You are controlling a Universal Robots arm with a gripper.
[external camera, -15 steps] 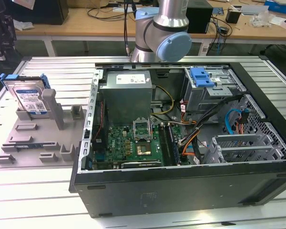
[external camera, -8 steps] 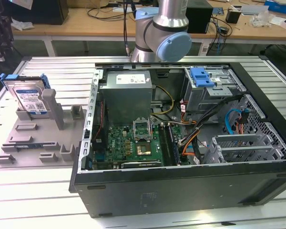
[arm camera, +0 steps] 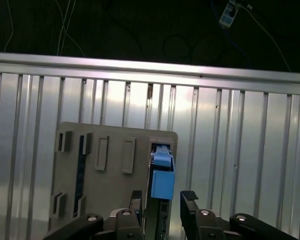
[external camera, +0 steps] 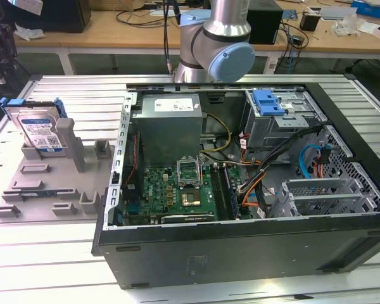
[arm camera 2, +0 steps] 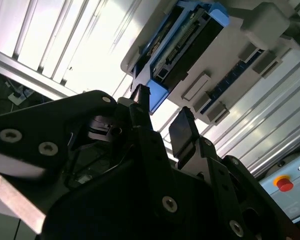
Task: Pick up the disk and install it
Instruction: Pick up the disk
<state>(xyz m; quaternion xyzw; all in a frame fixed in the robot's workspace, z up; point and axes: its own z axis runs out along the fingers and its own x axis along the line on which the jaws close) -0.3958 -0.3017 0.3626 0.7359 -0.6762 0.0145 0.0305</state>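
Observation:
The disk (external camera: 39, 130) is a silver hard drive with a blue-and-white label in a blue carrier bracket. It stands on edge in a grey holder tray (external camera: 47, 183) at the exterior view's left. In both wrist views my gripper (arm camera: 162, 201) is open, its two black fingers (arm camera: 136, 199) spread apart with nothing held. The disk's blue end (arm camera: 162, 181) lines up with the gap between the fingers, and the disk (arm camera 2: 185, 42) lies beyond the gripper (arm camera 2: 161, 119), not touching it. The grey holder tray (arm camera: 110, 165) (arm camera 2: 242, 60) rests on the ribbed metal table.
An open computer case (external camera: 240, 190) takes up the middle and right of the exterior view. A metal drive cage with a blue tab (external camera: 269, 101) sits at its far right. The arm's base joint (external camera: 218, 44) stands behind the case. A red button (arm camera 2: 284, 184) sits near the table edge.

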